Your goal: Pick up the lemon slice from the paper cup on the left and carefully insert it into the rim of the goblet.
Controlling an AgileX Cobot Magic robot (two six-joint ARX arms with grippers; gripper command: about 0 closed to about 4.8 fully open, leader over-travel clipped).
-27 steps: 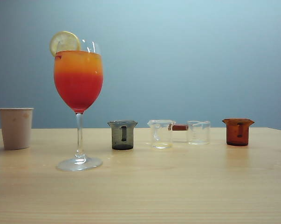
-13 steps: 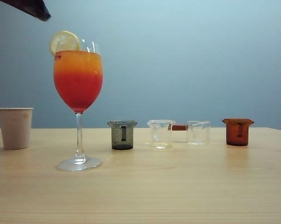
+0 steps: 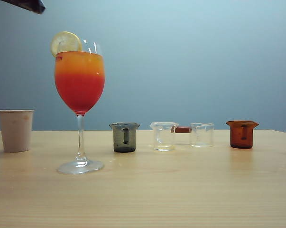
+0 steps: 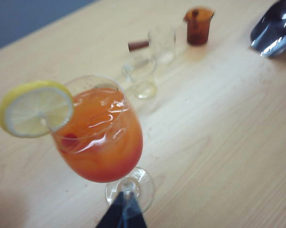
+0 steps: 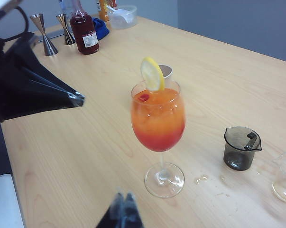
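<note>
The goblet [image 3: 79, 90] stands left of centre on the table, holding an orange-over-red drink. A lemon slice [image 3: 65, 43] sits upright on its rim, also seen in the left wrist view [image 4: 36, 108] and the right wrist view [image 5: 152, 73]. The beige paper cup [image 3: 15, 130] stands at the far left; its inside is hidden. My left gripper [image 3: 31, 5] is high above and left of the goblet, shut and empty, its fingers [image 4: 124, 213] pressed together. My right gripper [image 5: 125, 204] hovers low over the table at the far right, shut with nothing in it.
Right of the goblet a row holds a dark grey measuring cup [image 3: 124, 137], two clear beakers [image 3: 164, 136] [image 3: 202, 134] and an amber cup [image 3: 242, 134]. A red bottle [image 5: 84, 29], metal jiggers [image 5: 44, 34] and a plastic tub [image 5: 121, 15] stand at the table's far end.
My left gripper came into the exterior view at the top left, then drew further up and left. The lemon slice stays on the goblet's rim. The right arm has not moved.
</note>
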